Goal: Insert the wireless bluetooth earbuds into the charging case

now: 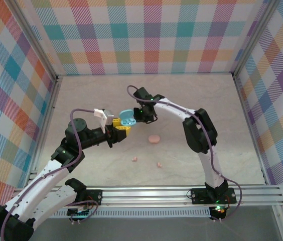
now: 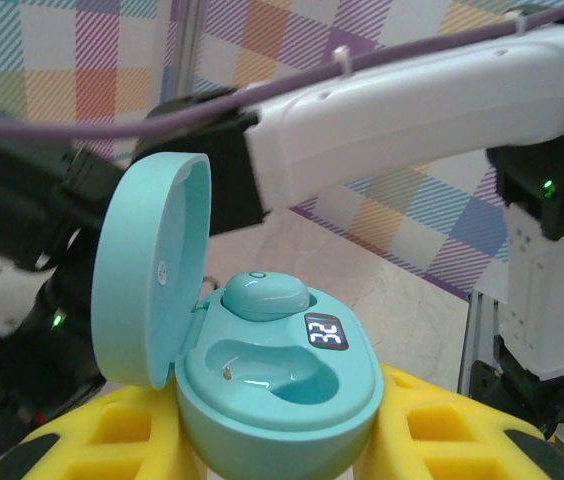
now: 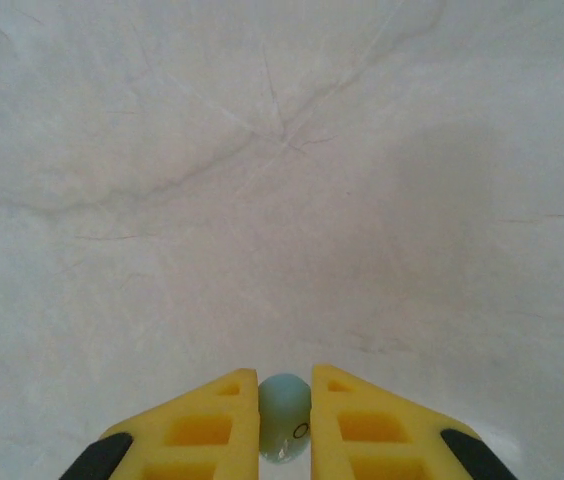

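Note:
My left gripper (image 2: 277, 445) is shut on the open light blue charging case (image 2: 292, 400), its yellow fingers (image 2: 442, 425) pressing both sides. The lid (image 2: 147, 270) stands up on the left. One light blue earbud (image 2: 265, 295) sits in the far slot, and the near slot (image 2: 282, 372) is bare. My right gripper (image 3: 285, 380) is shut on a second light blue earbud (image 3: 284, 412) just above the table. From above, the right gripper (image 1: 143, 116) hangs just right of the case (image 1: 127, 119). Two pale pink earbuds (image 1: 135, 159) (image 1: 158, 164) lie on the table nearer the arm bases.
A shut pink case (image 1: 153, 139) lies on the table right of the left gripper (image 1: 118, 126). Checkered walls enclose the marbled tabletop (image 1: 206, 100) on three sides. The right arm's white link (image 2: 412, 110) crosses just behind the blue case.

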You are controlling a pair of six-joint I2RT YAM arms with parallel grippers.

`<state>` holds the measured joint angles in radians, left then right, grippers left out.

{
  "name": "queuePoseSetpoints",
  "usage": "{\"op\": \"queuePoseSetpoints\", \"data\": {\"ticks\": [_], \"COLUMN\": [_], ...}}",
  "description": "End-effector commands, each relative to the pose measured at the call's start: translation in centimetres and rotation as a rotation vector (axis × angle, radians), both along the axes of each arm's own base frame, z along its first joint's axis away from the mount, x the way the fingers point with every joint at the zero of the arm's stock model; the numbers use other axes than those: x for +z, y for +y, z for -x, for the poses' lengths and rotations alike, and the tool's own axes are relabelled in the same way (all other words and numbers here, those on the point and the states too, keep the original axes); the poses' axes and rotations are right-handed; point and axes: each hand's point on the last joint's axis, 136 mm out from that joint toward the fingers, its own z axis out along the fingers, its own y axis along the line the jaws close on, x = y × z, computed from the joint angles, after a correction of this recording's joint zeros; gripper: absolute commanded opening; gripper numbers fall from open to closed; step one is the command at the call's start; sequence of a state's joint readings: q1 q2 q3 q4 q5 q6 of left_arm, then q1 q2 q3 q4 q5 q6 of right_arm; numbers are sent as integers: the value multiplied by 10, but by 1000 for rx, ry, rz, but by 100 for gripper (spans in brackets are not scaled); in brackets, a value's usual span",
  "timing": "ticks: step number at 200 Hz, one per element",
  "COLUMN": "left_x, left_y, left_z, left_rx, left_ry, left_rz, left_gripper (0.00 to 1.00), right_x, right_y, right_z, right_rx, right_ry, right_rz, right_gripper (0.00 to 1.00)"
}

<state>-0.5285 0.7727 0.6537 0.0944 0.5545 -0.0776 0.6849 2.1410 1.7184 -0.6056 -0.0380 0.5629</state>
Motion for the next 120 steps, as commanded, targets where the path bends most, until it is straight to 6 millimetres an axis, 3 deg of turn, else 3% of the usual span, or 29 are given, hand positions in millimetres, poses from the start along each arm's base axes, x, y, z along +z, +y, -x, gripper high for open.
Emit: {"op": "queuePoseSetpoints", "data": {"ticks": [1, 58, 120], "left_x": [15, 11, 10], "left_y": [0, -2, -8], "left_z": [-1, -5, -13], "left_rx": [7, 5, -4], "left_ry": [-43, -37, -42], "left_rz": [3, -9, -11], "left_gripper": [29, 29, 29], "right_x": [41, 96, 129], "right_y": [-17, -48, -71], "right_z": [4, 29, 71], "right_rx": [25, 66, 116], "right_ry": [-47, -112, -88], "right_rz": [-28, -36, -43], "right_gripper": [16, 15, 15]}}
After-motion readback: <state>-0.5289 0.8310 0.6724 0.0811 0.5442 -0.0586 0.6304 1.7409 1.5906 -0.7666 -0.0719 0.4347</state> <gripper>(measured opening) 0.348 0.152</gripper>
